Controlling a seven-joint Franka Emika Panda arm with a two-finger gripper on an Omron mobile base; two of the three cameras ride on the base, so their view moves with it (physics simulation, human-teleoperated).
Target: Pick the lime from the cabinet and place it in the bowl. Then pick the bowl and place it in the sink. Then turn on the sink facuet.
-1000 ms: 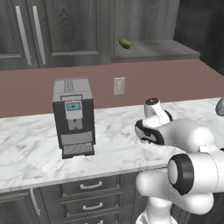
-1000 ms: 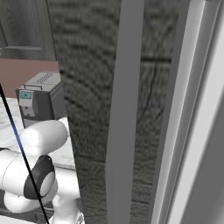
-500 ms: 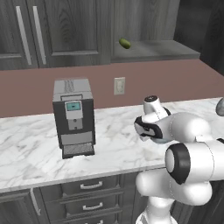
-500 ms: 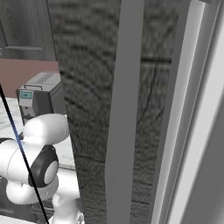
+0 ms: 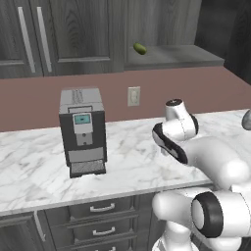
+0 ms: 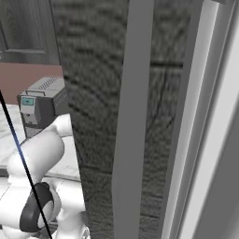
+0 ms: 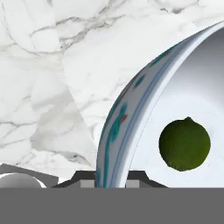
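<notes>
Down in the hand view, the tool [image 7: 111,175] straddles the rim of the bowl [image 7: 131,113], one dark fingertip [image 7: 85,177] on the outside of the wall and the other on the inside, both right against it; it looks clamped on the rim. The bowl is glossy white inside, and its outer wall carries teal and red painted marks. Inside it lies the lime [image 7: 184,144], a dark green ball resting on the white floor of the bowl, near the gripped edge but not touching it. Beyond the rim spreads the counter [image 7: 57,65], white marble with grey veining.

In the left base view the white arm [image 5: 196,152] bends over the same counter [image 5: 34,171], its wrist turned away toward the right, so the tool itself is hidden behind it. A grey rounded shape sits at the right edge of that view; what it is cannot be made out. A dark coffee machine [image 5: 82,131] with a small blue screen stands upright on the counter, well apart from the arm to the left. Behind it, a white wall outlet [image 5: 133,96] sits on the reddish-brown backsplash. Above hangs the cabinet [image 5: 63,34], dark wood grain with long silver bar handles, and on its open shelf rests an elongated yellow-green fruit [image 5: 140,48]. Dark drawers [image 5: 103,208] with short handles run beneath the counter. In the right base view, a dark cabinet door [image 6: 116,116] stands close in front of the camera.
</notes>
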